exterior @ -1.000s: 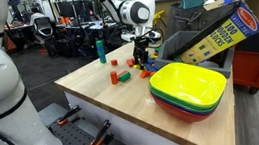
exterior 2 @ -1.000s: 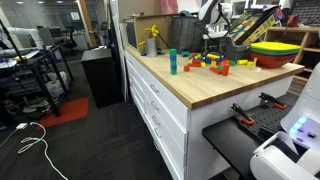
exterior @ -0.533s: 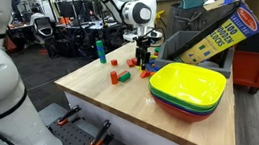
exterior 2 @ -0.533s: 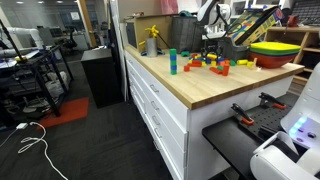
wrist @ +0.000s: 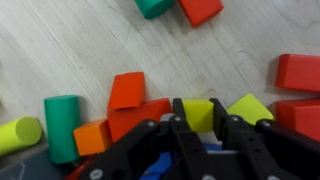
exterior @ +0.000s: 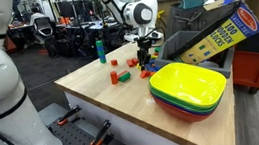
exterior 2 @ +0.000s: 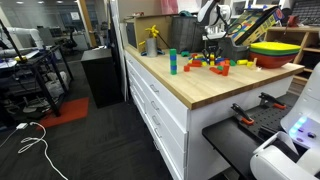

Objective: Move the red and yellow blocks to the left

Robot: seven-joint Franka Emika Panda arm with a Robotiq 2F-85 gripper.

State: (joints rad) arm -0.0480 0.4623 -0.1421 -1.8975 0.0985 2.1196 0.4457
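In the wrist view my gripper [wrist: 198, 122] is shut on a small yellow block [wrist: 197, 112], one dark finger on each side of it. A red block [wrist: 140, 118] lies against the left finger, with an orange block [wrist: 92, 136] beside it. A second yellow block [wrist: 250, 106] sits just right of the right finger. In both exterior views the gripper [exterior: 144, 56] [exterior 2: 212, 56] stands low over the cluster of blocks [exterior 2: 216, 66] on the wooden table [exterior: 105, 105].
Stacked plastic bowls [exterior: 188, 88] [exterior 2: 276, 50] stand close beside the cluster. A green cylinder [wrist: 62, 125], a yellow-green cylinder [wrist: 18, 134] and more red blocks [wrist: 299, 72] [wrist: 200, 9] lie around. A green and blue stack [exterior: 99, 50] stands further off.
The jaws have closed from open onto the yellow block. The arm has moved slightly and lowered; the other blocks have not visibly moved.
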